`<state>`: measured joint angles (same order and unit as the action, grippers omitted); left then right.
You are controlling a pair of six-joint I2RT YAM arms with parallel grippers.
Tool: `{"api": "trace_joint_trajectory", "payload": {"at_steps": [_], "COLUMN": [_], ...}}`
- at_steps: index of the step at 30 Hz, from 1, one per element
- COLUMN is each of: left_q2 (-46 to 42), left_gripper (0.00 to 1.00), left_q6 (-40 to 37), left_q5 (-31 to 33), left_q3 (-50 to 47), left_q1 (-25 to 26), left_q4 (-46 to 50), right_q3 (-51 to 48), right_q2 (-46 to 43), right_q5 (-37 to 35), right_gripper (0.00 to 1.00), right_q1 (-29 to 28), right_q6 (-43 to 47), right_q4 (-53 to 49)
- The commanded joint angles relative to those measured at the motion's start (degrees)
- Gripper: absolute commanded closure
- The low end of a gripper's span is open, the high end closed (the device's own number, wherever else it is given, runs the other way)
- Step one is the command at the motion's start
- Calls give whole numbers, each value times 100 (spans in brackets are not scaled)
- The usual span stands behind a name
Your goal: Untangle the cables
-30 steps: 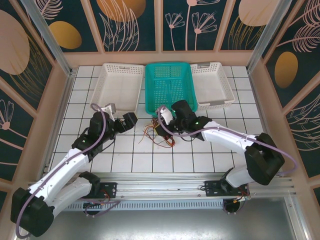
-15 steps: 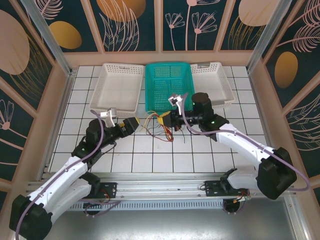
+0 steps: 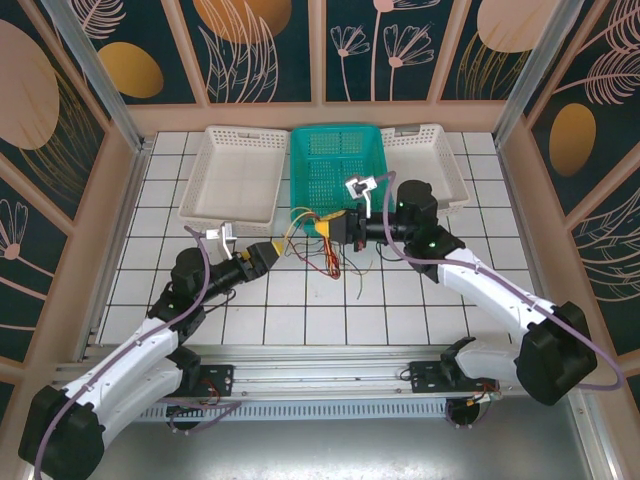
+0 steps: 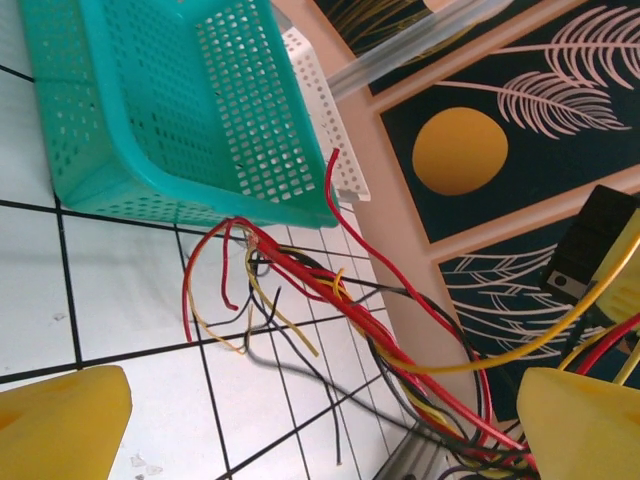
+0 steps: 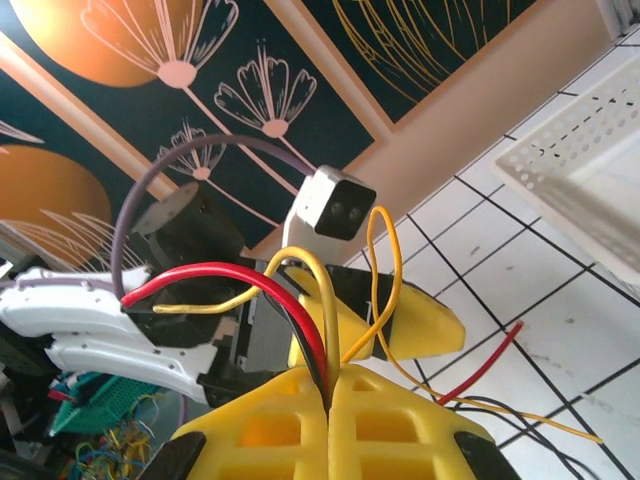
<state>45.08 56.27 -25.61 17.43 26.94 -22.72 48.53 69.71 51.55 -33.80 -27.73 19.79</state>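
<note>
One tangled bundle of cables (image 3: 330,256) hangs pinched in the right hand (image 5: 330,396) (left hand (image 3: 274,249) gapes wide).

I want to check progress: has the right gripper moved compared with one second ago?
Yes. The right gripper has moved up the view, toward the teal basket, with the cables in its jaws.

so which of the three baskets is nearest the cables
The teal basket in the middle: the cables bunch at its near edge; the left white basket and the right white basket flank it.
</note>
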Motion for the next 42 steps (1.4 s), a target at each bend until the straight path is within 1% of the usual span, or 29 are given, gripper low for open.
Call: {"api": "trace_joint_trajectory", "payload": {"at_steps": [1, 7, 12, 13, 18, 21, 25, 30, 33, 38, 42], "left_q2": [-177, -254, -195, -168, 60, 279, 714, 1324, 1598, 1973, 2191], "left_gripper": [2, 2, 1, 1, 2, 2, 1, 1, 2, 1, 1], "left_q6": [110, 195, 67, 28, -81, -210, -566, -1051, -1311, -1613, -1708], "left_q5": [-257, -413, -463, -455, -430, -324, -85, 289, 508, 701, 824], "left_q3": [-135, -464, -690, -730, -871, -858, -654, -232, 1, 284, 414], "left_q1": [77, 118, 154, 161, 256, 454, 886, 1443, 1665, 1771, 1781], "left_q4": [-578, -1094, -1286, -1304, -1622, -1825, -1937, -1914, -1848, -1845, -1925], "right_q3": [182, 204, 264, 276, 369, 438, 563, 678, 759, 889, 933], "right_q2": [-240, -342, -387, -391, -414, -415, -432, -482, -564, -660, -749], "right_q5": [118, 165, 47, 23, -105, -106, -83, -49, -44, -31, -48], "right_gripper": [100, 100, 100, 100, 100, 100, 100, 100, 100, 100, 100], "right_q1": [125, 208, 211, 369, 400, 401, 392, 383, 366, 298, 278], "right_q6": [-561, -1359, -1858, -1970, -2376, -2644, -2927, -3206, -3282, -3328, -3336], "right_q4": [726, 1368, 1556, 1600, 1668, 1805, 1927, 1966, 1887, 1727, 1637]}}
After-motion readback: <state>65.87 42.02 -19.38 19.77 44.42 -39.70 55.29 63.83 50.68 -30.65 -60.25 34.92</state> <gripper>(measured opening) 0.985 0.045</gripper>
